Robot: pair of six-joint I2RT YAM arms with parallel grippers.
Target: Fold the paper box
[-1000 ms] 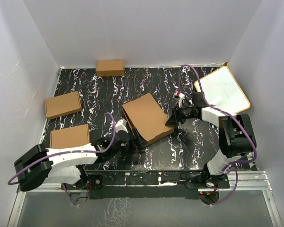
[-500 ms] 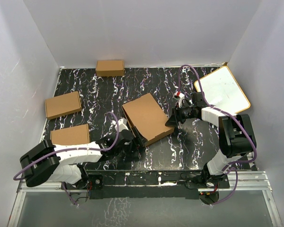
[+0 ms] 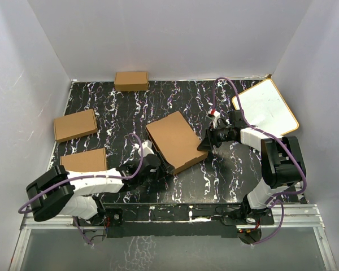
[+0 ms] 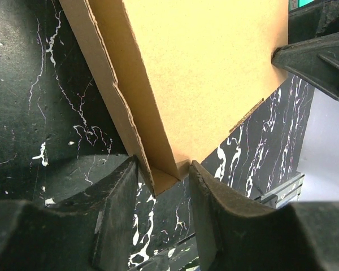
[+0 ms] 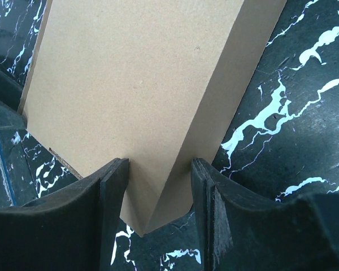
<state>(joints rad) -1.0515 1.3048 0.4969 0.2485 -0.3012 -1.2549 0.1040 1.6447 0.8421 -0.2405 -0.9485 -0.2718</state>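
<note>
Looking down on a black, white-veined table (image 3: 124,113), you find the paper box (image 3: 176,141) near its middle, turned diagonally, with its broad brown top facing up. It already has the shape of a shallow rectangular box rather than a flat sheet.

Two robot arms reach in from the near edge and meet it at neighbouring corners. The left gripper (image 3: 153,165) is at the box's near-left corner. Seen from its wrist, the two dark fingers (image 4: 116,214) stand either side of that corner with their tips against the cardboard, pinching it. The right gripper (image 3: 205,145) is at the right-hand corner, one finger over the top face and the other at the side wall there, grasping the corner.

Along the box's left side a cardboard flap (image 4: 96,34) sits proud of the wall, its edge not flush. Three smaller ready-made boxes (image 3: 75,125) rest along the left and far edges, and a white board (image 3: 265,107) lies at the far right, all well apart from the work.

The folding looks nearly finished. The step in hand seems to be steadying the box at both corners to close its last side. The next move probably calls for one gripper to hold firm while the other presses that loose flap flat or tucks it in, without crushing the corner.
</note>
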